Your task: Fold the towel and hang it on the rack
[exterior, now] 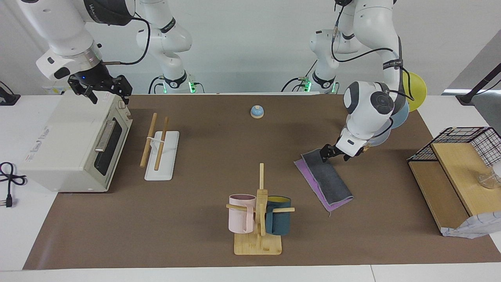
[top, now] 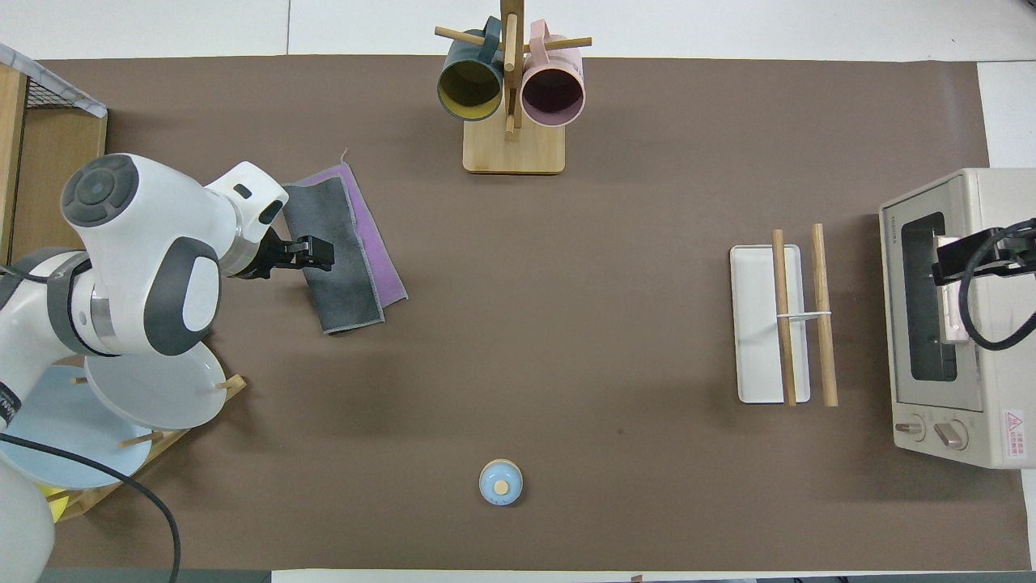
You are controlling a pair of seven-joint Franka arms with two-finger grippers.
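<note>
The towel lies folded flat on the brown mat, dark grey face up with a purple strip showing along one long side. My left gripper is low at the towel's long edge toward the left arm's end of the table, about midway along it. It is open and holds nothing; I cannot tell whether it touches the cloth. The rack, two wooden rods over a white base, stands beside the toaster oven. My right gripper waits open over the oven.
A mug tree with a pink and a dark teal mug stands farther from the robots than the towel. Also here: toaster oven, small blue bell, plate stand, wire-and-wood shelf.
</note>
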